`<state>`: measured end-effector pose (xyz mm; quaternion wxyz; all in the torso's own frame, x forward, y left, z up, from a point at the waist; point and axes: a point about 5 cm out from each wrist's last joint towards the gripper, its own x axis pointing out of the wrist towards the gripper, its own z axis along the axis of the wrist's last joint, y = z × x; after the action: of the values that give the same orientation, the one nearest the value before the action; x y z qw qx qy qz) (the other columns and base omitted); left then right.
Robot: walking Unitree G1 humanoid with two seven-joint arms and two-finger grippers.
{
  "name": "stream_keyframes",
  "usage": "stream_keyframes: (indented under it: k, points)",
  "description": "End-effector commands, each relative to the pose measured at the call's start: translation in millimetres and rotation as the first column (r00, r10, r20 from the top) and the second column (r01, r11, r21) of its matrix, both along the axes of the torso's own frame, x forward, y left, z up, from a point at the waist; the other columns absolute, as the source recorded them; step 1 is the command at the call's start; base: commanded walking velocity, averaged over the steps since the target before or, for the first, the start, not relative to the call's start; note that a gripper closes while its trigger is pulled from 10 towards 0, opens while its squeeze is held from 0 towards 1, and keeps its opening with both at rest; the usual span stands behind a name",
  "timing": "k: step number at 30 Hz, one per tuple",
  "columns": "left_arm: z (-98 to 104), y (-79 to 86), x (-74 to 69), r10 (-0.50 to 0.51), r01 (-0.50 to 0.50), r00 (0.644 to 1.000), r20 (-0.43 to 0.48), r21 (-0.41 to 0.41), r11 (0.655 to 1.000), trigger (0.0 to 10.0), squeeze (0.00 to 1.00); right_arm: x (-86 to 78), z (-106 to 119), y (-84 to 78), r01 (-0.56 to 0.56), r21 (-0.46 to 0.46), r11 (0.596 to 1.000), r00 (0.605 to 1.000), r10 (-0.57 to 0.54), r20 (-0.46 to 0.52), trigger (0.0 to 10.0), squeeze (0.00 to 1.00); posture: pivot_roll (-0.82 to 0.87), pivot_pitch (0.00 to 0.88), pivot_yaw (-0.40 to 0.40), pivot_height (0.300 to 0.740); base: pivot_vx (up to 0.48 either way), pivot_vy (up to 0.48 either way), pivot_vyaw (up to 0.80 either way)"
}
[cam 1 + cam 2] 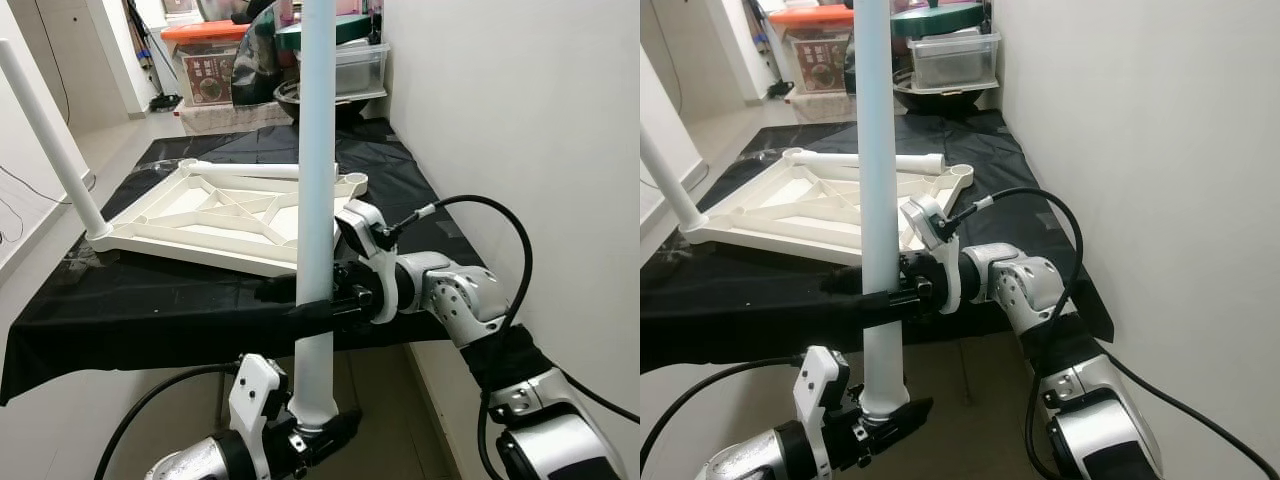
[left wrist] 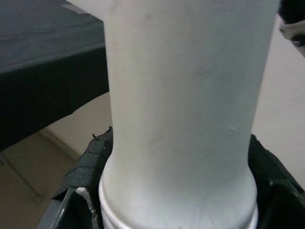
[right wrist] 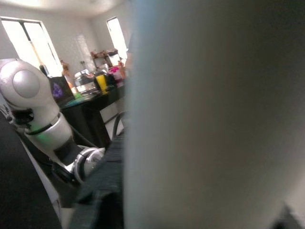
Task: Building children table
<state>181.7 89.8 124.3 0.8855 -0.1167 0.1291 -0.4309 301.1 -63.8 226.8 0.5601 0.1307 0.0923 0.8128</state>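
A long white plastic table leg (image 1: 318, 180) is held upright — clamped low by the left gripper (image 1: 318, 432), higher by the right gripper (image 1: 312, 300). The upturned white plastic tabletop frame (image 1: 215, 218) lies behind it on the black-covered table (image 1: 150, 290).

table top (image 1: 225, 215): white, upside down, ribs showing, lies flat on the black cloth | fitted leg (image 1: 52, 140): white, stands in the near left corner, leans a little | loose leg (image 1: 255, 171): white, lies along the far edge | held leg (image 1: 317, 190): pale tube, upright, in front of the table top
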Motion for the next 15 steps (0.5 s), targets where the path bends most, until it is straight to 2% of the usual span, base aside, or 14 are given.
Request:
stream_keyframes:
  k: [1, 11, 15]
  points:
    - [0.9, 3.7, 1.2, 0.01, -0.011, 1.0, 0.01, 0.011, 1.0, 10.0, 0.0, -3.5, 2.7, 5.9, -0.046, -0.011, 0.999, 0.999, 0.046, 0.023, 0.0, 0.0, -0.05, 0.004, 0.066, 0.74, 0.0, 0.0, 0.0]
    - [0.2, 3.6, 1.1, 0.009, -0.009, 1.0, 0.006, 0.01, 1.0, 10.0, 0.0, -4.8, 3.2, 5.7, -0.052, -0.013, 0.999, 0.998, 0.053, 0.026, 0.0, 0.0, -0.05, 0.004, 0.066, 0.74, 0.0, 0.0, 0.0]
    - [-3.1, 2.7, 3.3, 0.026, -0.025, 1.0, -0.018, 0.036, 0.999, 10.0, 0.0, -4.6, 3.4, 4.0, -0.048, -0.01, 0.999, 0.999, 0.048, 0.022, 0.0, 0.0, -0.06, 0.007, 0.056, 0.74, 0.0, 0.0, 0.0]
